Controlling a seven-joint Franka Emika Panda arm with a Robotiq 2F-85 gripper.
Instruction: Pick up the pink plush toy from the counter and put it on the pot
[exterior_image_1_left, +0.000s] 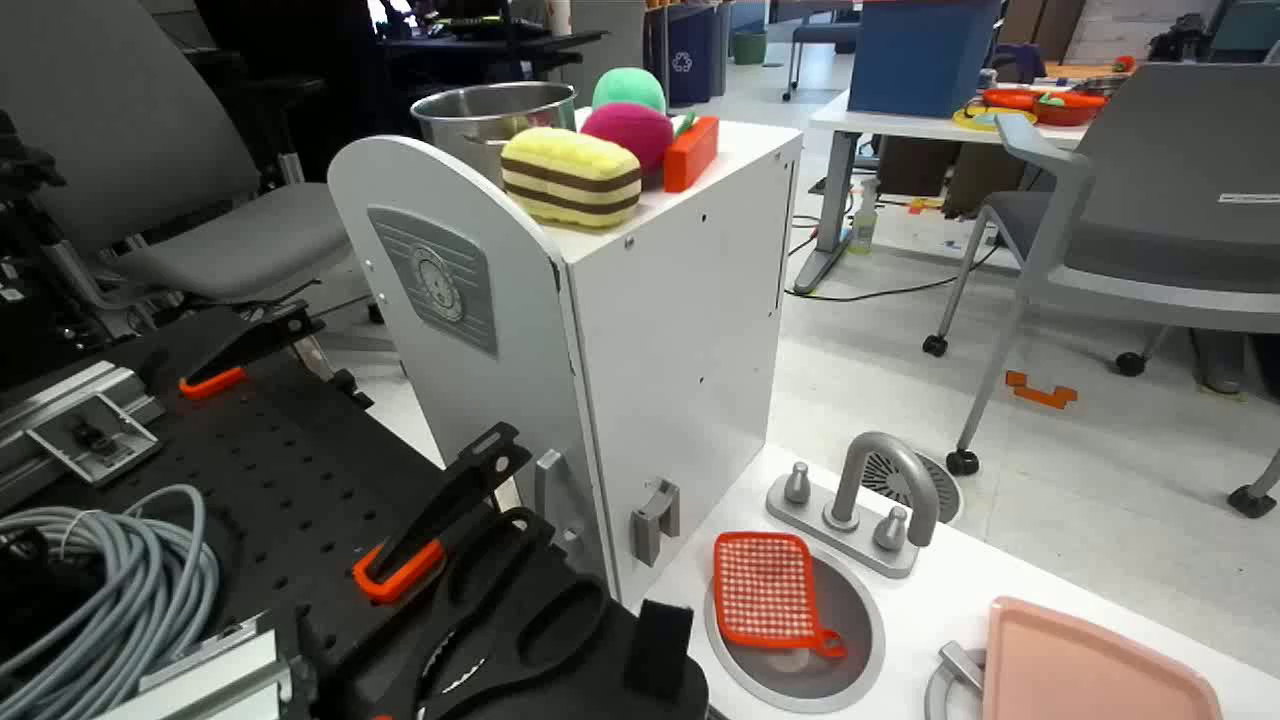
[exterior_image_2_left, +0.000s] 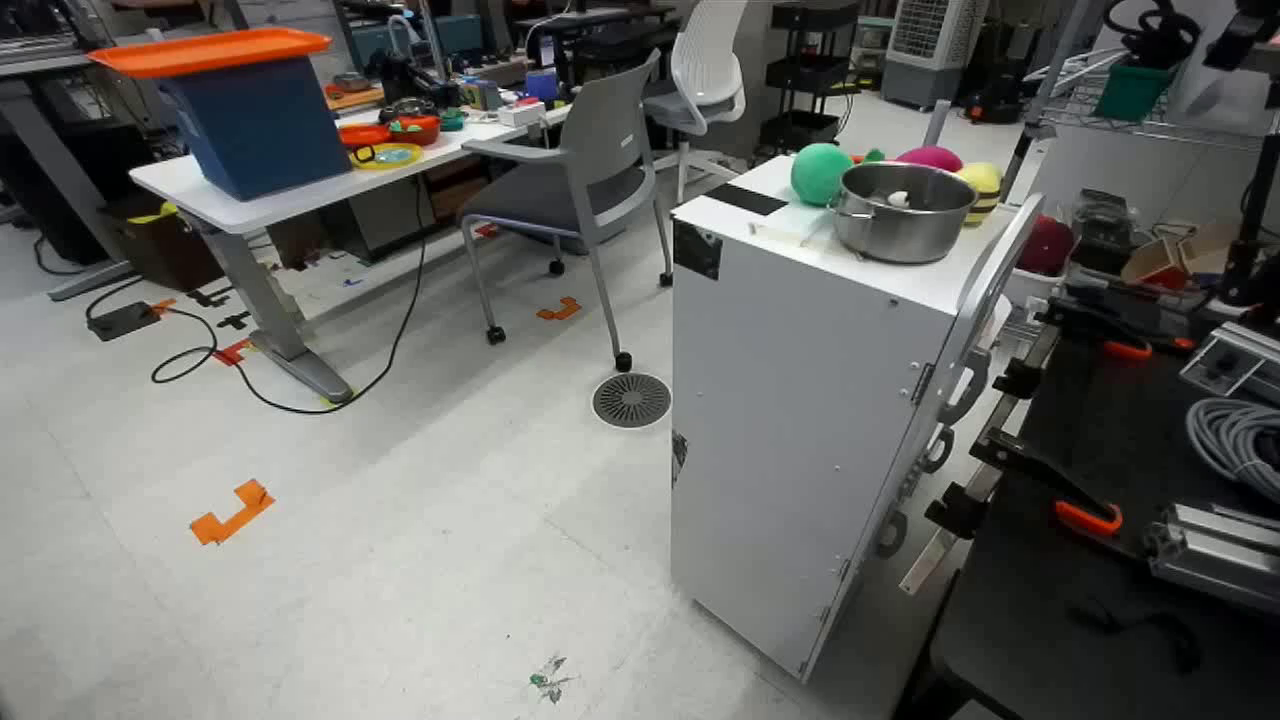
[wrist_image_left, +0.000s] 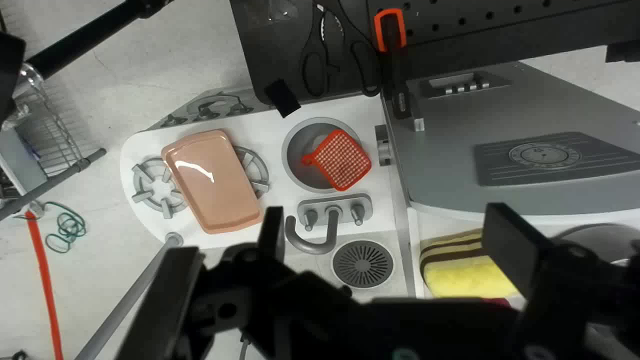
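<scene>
Making out a white recycling symbol (exterior_image_1_left: 682, 62) on a dark blue bin (exterior_image_1_left: 706, 85) in an exterior view. Noting a round dial (exterior_image_1_left: 437, 283) on the grey emblem (exterior_image_1_left: 474, 325) of the white kitchen unit (exterior_image_1_left: 670, 320), with marks too small to read even in the wrist view. Catching a white label (exterior_image_1_left: 1250, 199) on the back of a grey chair (exterior_image_1_left: 1170, 165), likewise illegible. Finding the pink plush toy (exterior_image_1_left: 635, 135) on the counter (exterior_image_1_left: 755, 142), between the green ball (exterior_image_1_left: 628, 88) and the striped yellow plush (exterior_image_1_left: 570, 178), near the pot (exterior_image_1_left: 480, 130) and just beside an orange block (exterior_image_1_left: 692, 155); cannot tell whether touching. Seeing a white object (exterior_image_2_left: 897, 199) inside the pot. Seeing the gripper (wrist_image_left: 384, 220) spread wide in the wrist view.
</scene>
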